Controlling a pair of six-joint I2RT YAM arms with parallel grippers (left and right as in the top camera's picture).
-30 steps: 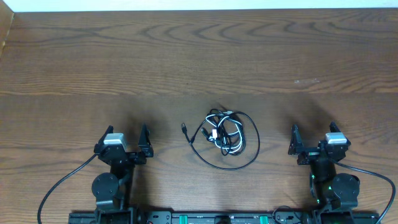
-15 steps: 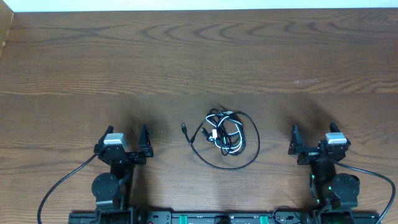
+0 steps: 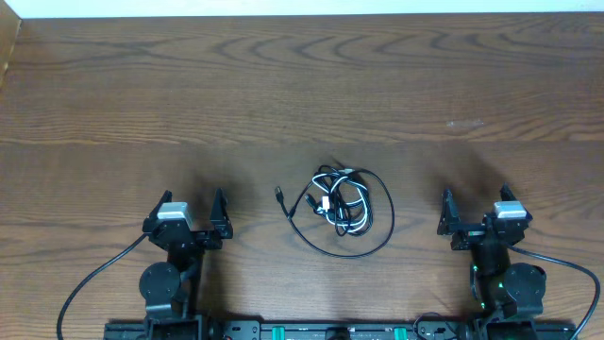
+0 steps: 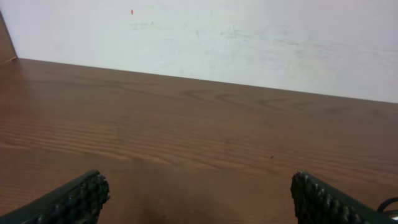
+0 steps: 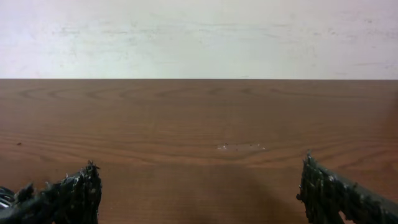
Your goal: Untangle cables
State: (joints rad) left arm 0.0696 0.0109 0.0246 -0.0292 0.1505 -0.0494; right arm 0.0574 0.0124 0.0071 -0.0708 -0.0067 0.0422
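1. The left pincer (image 4: 199, 202) is wide open; its two black, dotted rubber fingers (image 4: 78, 200) show only as tips in the lower corners.
2. Between them lies the brown wooden bench (image 4: 199, 137) with a wavy grain.
3. Behind the bench rises a white, slightly scuffed wall (image 4: 249, 37).
4. A thin dark cord (image 4: 389, 204) peeks in at the lower right edge, just beside the right fingertip.

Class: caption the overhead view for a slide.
Tangled cables rest on the wooden table between the open left gripper and right gripper.
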